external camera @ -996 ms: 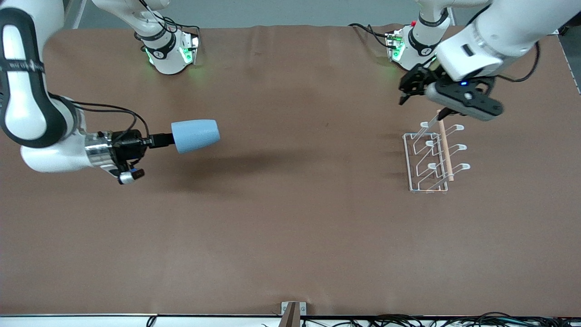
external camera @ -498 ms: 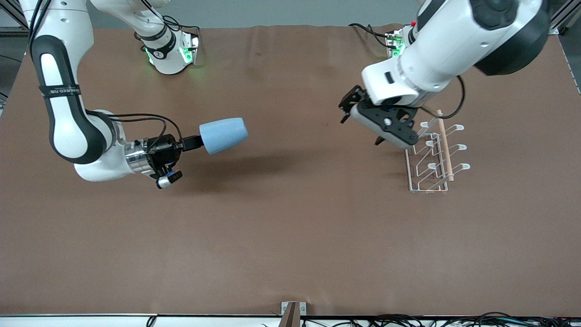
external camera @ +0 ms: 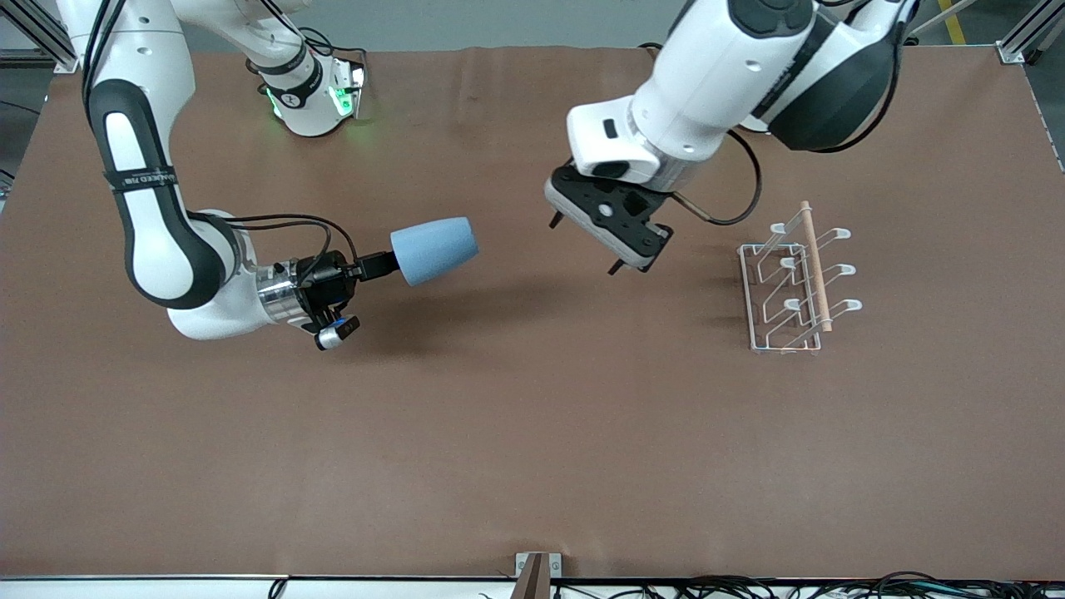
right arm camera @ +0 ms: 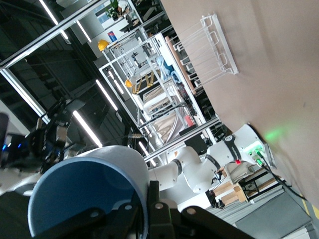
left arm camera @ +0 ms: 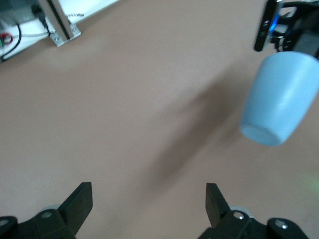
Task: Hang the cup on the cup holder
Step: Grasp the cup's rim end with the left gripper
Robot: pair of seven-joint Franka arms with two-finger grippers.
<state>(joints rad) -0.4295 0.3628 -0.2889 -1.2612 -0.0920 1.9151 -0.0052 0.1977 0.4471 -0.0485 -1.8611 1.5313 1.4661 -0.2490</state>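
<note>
The light blue cup (external camera: 434,249) is held on its side above the table, its closed bottom pointing toward the left arm's end. My right gripper (external camera: 384,264) is shut on the cup's rim; in the right wrist view one finger sits inside and one outside the rim (right arm camera: 142,199). My left gripper (external camera: 586,247) is open and empty, up over the table between the cup and the cup holder. The left wrist view shows the cup (left arm camera: 281,97) ahead of its spread fingers (left arm camera: 79,201). The white wire cup holder (external camera: 795,283) with its wooden rod stands toward the left arm's end.
Brown cloth covers the table (external camera: 532,433). The cup holder also shows in the right wrist view (right arm camera: 214,47). A small bracket (external camera: 537,570) sits at the table edge nearest the front camera.
My left gripper has swung away from over the cup holder toward the cup. My right gripper has carried the cup toward the left arm's end.
</note>
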